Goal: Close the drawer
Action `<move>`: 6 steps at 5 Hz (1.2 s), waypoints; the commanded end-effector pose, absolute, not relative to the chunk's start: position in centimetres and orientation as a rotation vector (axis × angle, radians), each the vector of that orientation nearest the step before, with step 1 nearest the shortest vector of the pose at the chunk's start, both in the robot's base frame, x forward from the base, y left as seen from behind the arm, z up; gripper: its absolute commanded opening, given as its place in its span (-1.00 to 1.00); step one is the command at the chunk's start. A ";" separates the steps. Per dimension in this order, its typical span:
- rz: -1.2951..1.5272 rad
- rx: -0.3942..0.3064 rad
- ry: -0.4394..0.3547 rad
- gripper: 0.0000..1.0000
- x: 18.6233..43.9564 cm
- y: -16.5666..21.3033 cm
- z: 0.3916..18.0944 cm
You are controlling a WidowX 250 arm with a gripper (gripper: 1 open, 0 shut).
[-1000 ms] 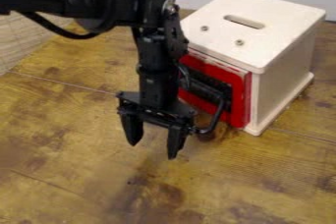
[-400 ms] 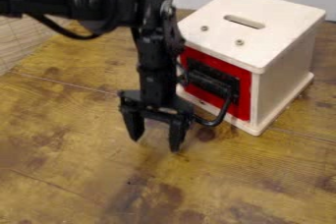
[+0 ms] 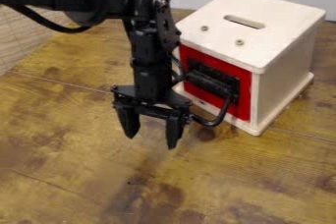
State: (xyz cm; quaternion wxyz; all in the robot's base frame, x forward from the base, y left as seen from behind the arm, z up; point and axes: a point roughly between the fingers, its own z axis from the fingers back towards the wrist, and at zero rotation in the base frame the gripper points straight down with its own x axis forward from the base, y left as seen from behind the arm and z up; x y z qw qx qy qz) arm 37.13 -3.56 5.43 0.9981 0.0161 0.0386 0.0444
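Worn wooden table (image 3: pixel 79 184): gripper (image 3: pixel 149 135) spread wide and empty; behind it, the red drawer (image 3: pixel 205 81) is fully shut, but fingers could snag its black handle (image 3: pixel 218 95).

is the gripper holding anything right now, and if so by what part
Nothing is held. The black gripper hangs open above the wooden table, its fingers empty, beside the glossy red drawer and clear of its black loop handle.
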 end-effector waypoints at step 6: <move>0.122 0.014 -0.067 1.00 37.5 -2.7 9.4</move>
